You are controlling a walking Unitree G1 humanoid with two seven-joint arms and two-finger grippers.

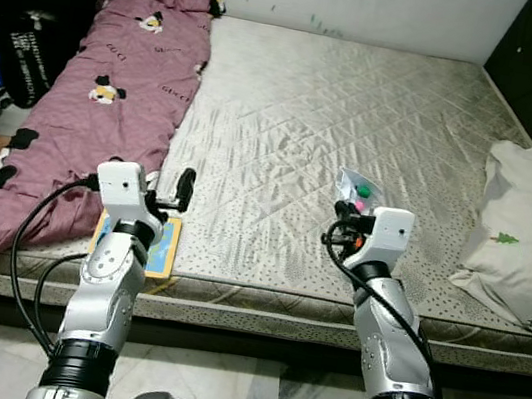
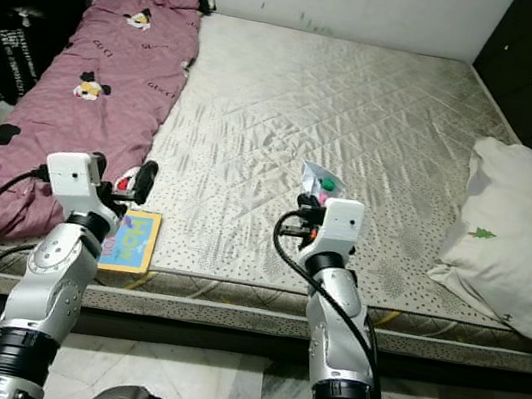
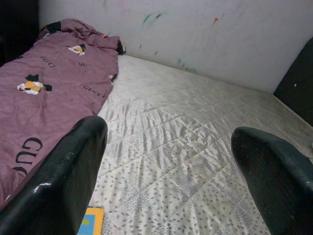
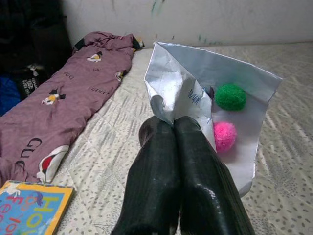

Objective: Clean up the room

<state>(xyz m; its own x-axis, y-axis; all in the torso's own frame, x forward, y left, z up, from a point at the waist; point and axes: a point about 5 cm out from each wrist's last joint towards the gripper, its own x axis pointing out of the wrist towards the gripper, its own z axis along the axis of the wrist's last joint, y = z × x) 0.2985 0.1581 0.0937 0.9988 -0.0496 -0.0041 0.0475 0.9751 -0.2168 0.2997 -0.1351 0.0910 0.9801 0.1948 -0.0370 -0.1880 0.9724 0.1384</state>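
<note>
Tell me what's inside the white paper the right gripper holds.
On the folded paper, pinched by the right gripper, sit a green pom-pom and a pink one. Anything deeper in the fold is hidden.

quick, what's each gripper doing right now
Left gripper: open, empty, over the mattress edge.
Right gripper: shut on a white paper bearing two pompoms.

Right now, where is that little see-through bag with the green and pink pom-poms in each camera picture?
Left eye view: the clear bag is right of centre, above the right tool, over the mattress.
Right eye view: the bag sits near centre.
Left wrist view: the bag is not in it.
Right wrist view: the bag is large, upper middle, pinched by the shut black fingers.
Shared landmark: the purple blanket.
</note>
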